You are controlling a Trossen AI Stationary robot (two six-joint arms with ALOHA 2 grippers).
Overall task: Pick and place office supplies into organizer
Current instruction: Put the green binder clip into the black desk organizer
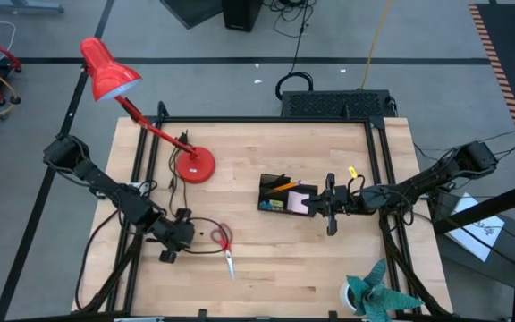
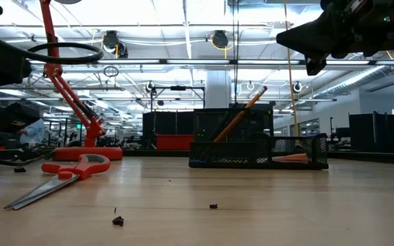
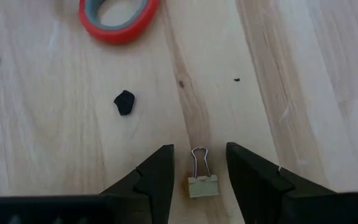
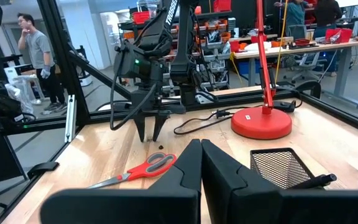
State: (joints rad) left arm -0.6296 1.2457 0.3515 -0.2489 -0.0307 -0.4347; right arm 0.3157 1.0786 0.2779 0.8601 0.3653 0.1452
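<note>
pale binder clip (image 3: 202,180) lies between the left gripper's (image 3: 199,177) parted fingers beside the scissors (image 1: 225,243); next, close and lift.

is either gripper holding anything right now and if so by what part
Nothing is held. The left gripper stands open over a small binder clip lying on the table, fingers either side, not touching it. The right gripper is shut and empty by the organizer.

Between the left gripper's (image 3: 197,180) dark fingers lies a pale, beige-green binder clip (image 3: 202,184) (wire loop silvery); just ahead, a black crumb (image 3: 124,102) and red-handled scissors (image 3: 118,18) on blond wood.
</note>
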